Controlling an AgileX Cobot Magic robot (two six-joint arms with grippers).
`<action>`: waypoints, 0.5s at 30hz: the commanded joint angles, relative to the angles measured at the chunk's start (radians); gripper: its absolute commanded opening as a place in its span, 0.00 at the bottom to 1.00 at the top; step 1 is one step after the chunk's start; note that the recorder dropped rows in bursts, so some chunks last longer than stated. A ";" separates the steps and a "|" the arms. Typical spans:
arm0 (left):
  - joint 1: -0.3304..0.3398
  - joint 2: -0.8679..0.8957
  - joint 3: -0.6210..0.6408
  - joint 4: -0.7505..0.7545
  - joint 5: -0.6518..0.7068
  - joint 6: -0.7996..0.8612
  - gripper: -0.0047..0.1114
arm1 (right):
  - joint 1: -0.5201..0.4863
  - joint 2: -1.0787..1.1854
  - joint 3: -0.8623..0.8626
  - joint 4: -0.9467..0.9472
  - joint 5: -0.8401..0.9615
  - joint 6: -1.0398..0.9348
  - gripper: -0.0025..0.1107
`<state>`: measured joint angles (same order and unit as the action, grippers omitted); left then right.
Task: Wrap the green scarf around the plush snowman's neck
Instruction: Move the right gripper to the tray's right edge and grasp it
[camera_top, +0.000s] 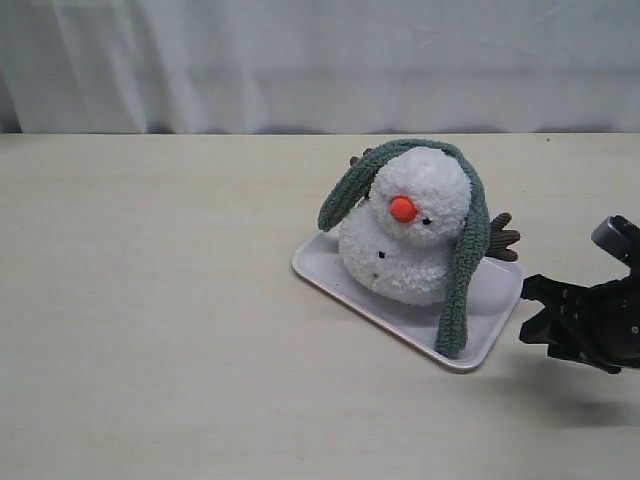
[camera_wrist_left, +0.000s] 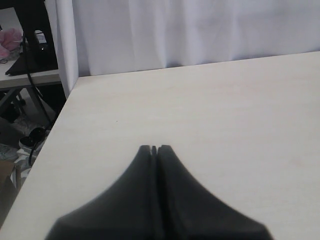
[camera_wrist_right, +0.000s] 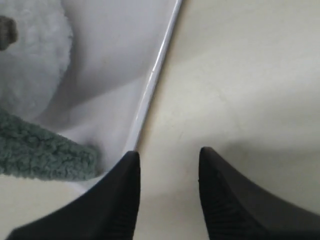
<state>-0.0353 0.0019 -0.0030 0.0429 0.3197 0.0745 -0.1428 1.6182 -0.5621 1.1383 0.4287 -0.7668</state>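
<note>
Right gripper (camera_top: 528, 310) hovers low over the table (camera_top: 150, 300), jaws spread and empty, just beside the near corner of a white tray (camera_top: 495, 300). On the tray sits the plush snowman (camera_top: 410, 230), with the green scarf (camera_top: 468, 250) draped over the top of its head. One short end hangs beside the face, and the long end trails down onto the tray. The snowman's neck (camera_top: 385, 232) is bare. Judged from this, wrapping has barely begun. The next move likely calls for pinching the long end and drawing it down around the crease. Left gripper (camera_wrist_left: 154, 148) is pressed together over bare table. No brand, label or writing can be read.
</note>
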 joint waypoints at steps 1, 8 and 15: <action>0.000 -0.002 0.003 -0.002 -0.012 -0.002 0.04 | -0.005 0.059 0.003 0.278 -0.034 -0.272 0.35; 0.000 -0.002 0.003 -0.002 -0.012 -0.002 0.04 | -0.005 0.134 -0.044 0.486 0.029 -0.465 0.35; 0.000 -0.002 0.003 -0.002 -0.012 -0.002 0.04 | -0.005 0.195 -0.095 0.416 0.023 -0.397 0.35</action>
<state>-0.0353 0.0019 -0.0030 0.0429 0.3197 0.0745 -0.1428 1.7996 -0.6426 1.5802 0.4475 -1.1785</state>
